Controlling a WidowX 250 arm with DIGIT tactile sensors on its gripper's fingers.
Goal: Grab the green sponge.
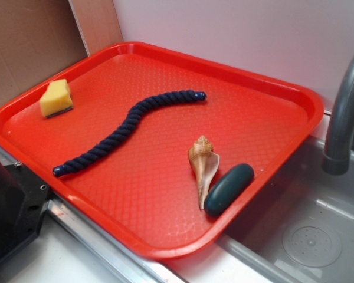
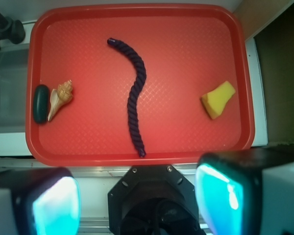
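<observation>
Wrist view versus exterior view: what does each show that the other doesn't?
Only the wrist view shows the gripper, fingers wide apart and holding nothing. Only the exterior view shows the sink basin with its drain. Both show the red tray holding the green sponge, blue rope, seashell and dark green pebble, plus the faucet.

On the tray (image 1: 283, 94), the sponge (image 1: 56, 98) is placed near the left end. The rope (image 1: 127, 127) is laid across the middle. The shell (image 1: 203, 165) and the pebble (image 1: 228, 189) are found side by side, touching, near the sink (image 1: 318, 236), which is located to the right.
</observation>
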